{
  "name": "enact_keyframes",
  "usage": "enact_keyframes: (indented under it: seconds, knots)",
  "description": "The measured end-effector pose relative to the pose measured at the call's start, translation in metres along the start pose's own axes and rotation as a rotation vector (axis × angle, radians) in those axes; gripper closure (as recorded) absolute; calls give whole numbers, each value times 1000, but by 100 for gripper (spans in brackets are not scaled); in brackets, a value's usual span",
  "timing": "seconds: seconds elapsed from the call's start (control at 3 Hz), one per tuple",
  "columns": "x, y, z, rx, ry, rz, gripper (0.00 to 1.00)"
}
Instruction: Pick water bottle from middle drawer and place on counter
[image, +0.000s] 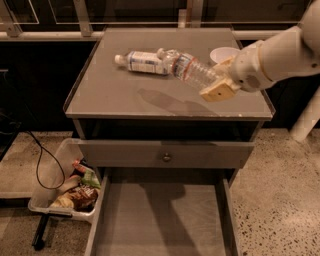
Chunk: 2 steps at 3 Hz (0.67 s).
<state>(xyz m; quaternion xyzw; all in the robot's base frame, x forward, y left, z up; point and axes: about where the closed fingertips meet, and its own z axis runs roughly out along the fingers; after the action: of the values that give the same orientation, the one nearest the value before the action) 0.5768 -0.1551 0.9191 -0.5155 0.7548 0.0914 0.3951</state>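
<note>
My gripper (216, 82) is shut on the base end of the water bottle (187, 69), a clear ribbed bottle with a reddish label band. I hold it tilted, cap pointing up and left, above the right half of the counter (120, 95). Its shadow falls on the counter just below. The middle drawer (162, 220) stands pulled open at the bottom of the view, its flat floor bare.
A fatter bottle with a white-and-blue label (141, 61) lies on the counter's back. A white bowl (223, 54) sits at the back right, partly behind my arm. The upper drawer front with a knob (166, 157) is closed. A tray of snack packets (70, 192) lies on the floor at left.
</note>
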Motion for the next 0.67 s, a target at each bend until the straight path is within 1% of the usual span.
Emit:
enact_keyframes:
  seconds: [0.33, 0.67]
  knots:
    - [-7, -18, 38, -35, -6, 106, 100]
    - [-5, -22, 79, -102, 11, 169, 100]
